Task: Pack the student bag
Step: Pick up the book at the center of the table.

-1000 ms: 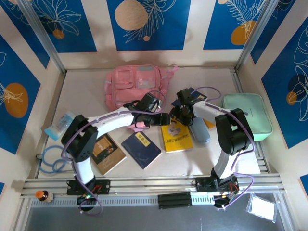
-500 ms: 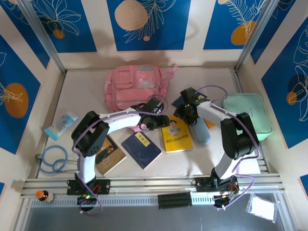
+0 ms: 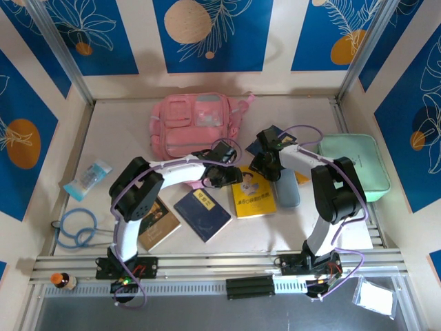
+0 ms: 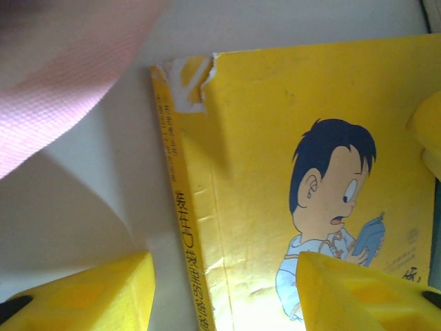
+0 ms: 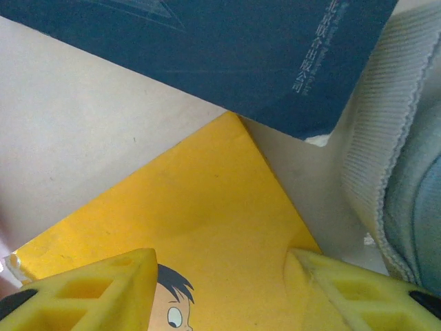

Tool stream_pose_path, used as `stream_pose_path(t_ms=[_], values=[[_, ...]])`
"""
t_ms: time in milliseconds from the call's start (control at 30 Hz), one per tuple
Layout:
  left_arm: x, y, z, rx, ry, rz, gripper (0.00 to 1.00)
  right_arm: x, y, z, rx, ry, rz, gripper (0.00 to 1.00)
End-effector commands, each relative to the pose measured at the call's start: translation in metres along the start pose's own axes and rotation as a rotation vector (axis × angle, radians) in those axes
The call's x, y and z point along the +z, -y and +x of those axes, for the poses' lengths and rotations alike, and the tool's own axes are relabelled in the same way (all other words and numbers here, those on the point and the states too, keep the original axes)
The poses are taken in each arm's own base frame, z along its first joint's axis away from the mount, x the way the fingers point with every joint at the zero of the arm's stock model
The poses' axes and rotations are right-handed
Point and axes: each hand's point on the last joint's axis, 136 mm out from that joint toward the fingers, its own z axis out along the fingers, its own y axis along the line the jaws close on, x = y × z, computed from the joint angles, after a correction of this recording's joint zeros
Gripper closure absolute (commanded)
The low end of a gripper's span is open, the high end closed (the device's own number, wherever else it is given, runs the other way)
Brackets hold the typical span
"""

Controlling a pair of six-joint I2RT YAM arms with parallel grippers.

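large soft pink fabric backpack lying flat near the far edge of the pale table, left of centre; left gripper sitting just off the backpack's near side, yellow fingers standing apart and straddling the spine of the yellow cartoon-cover paperback; right gripper sitting over that paperback's far corner, jaws also standing apart, clamping nothing; dark blue book and grey-blue fabric pouch lying just beside that corner
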Motion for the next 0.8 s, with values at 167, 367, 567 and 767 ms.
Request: stream_pose_path(t_ms=[167, 367, 567, 767], values=[[0.016, 0.011, 0.004, -0.035, -0.050, 0.049, 0.45, 0.011, 0.013, 0.012, 0.036, -0.066, 0.055, 0.47], [0.016, 0.021, 0.003, -0.026, -0.049, 0.104, 0.47, 0.014, 0.015, 0.015, 0.050, -0.079, 0.061, 0.47], [-0.005, 0.058, -0.004, 0.025, -0.014, 0.318, 0.48, 0.015, 0.020, 0.016, 0.074, -0.078, 0.068, 0.47], [-0.045, 0.085, -0.011, 0.113, 0.085, 0.472, 0.53, 0.015, 0.020, 0.015, 0.086, -0.078, 0.065, 0.47]])
